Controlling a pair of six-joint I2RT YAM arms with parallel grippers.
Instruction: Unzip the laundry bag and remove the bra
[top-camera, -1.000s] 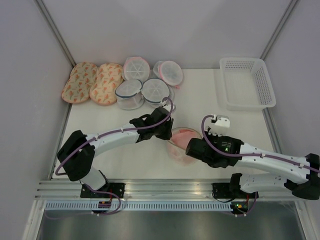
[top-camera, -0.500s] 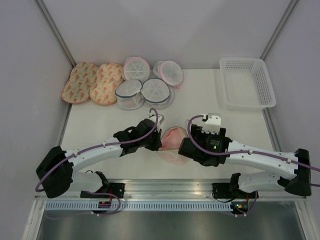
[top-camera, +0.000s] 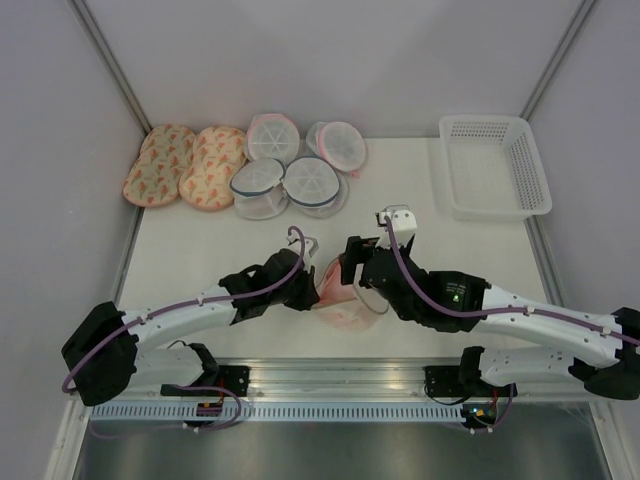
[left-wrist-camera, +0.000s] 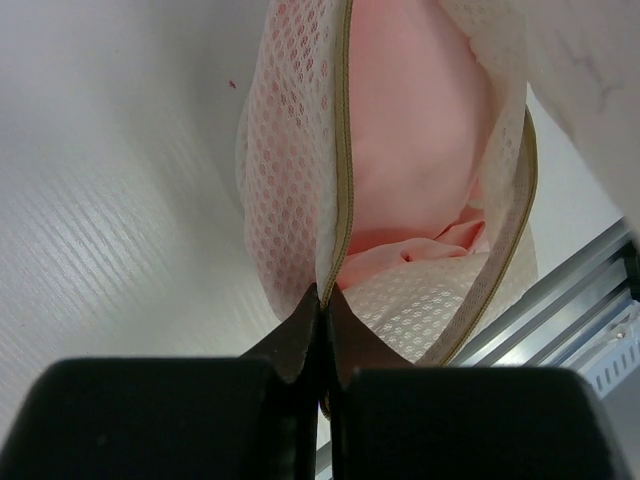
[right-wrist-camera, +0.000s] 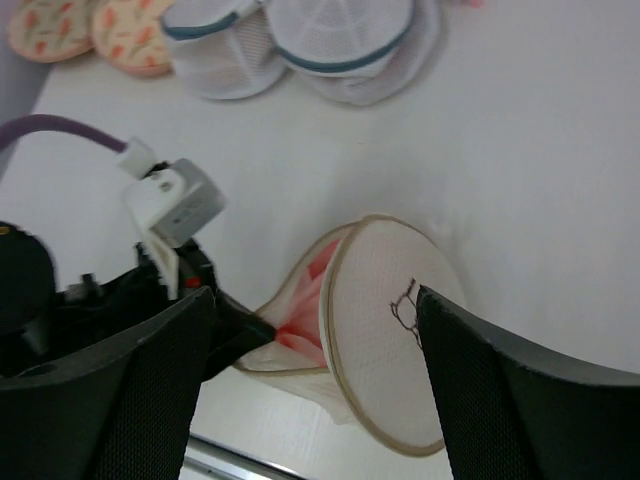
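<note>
The round, domed, pale peach-beige mesh laundry bag (top-camera: 338, 298) stands on edge by the near edge of the white table (top-camera: 200, 225), about midway along it. Its tan zip (left-wrist-camera: 343, 150) gapes open. The soft light pink fabric bra (left-wrist-camera: 410, 130) sits inside. The left gripper (left-wrist-camera: 322, 300) is clamped on the bag's zip edge. The right gripper (right-wrist-camera: 315, 300) hangs above the bag, fingers spread wide and grasping nothing.

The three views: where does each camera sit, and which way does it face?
Top external: above and behind, looking down on the table; both arms show.
Left wrist: low, facing the open laundry bag and bra; shut jaws pinch the bag's zip edge.
Right wrist: above, looking down; open jaws frame the bag.
All show the bag.
</note>
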